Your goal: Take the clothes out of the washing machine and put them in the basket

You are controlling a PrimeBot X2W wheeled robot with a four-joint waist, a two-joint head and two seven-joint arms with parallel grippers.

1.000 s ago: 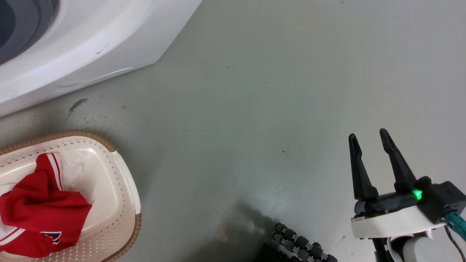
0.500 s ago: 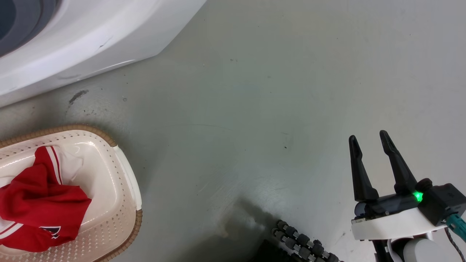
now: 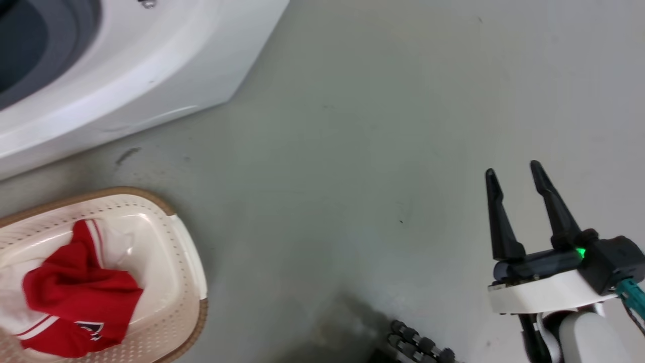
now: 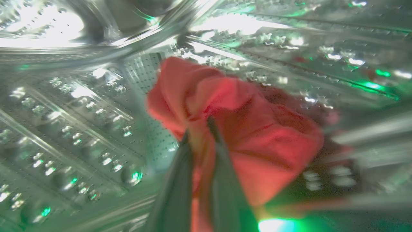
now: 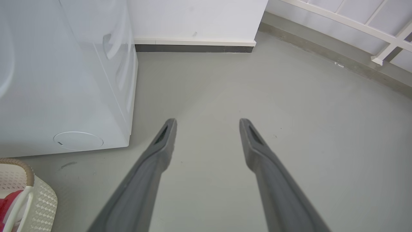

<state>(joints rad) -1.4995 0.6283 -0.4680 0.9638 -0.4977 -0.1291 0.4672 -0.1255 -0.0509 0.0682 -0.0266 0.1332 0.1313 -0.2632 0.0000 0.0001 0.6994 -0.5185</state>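
My left gripper (image 4: pixel 198 129) pinches a soft red cloth (image 4: pixel 257 145) inside the shiny steel drum (image 4: pixel 80 112). My right gripper (image 3: pixel 513 170) is spread wide. A red-and-white jersey (image 3: pixel 80 302) lies in the cream plastic basket (image 3: pixel 189 262).

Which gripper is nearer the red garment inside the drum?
Left. The left gripper is inside the drum, jaws closed on the red garment. The right gripper hangs open over the floor, outside the washing machine.
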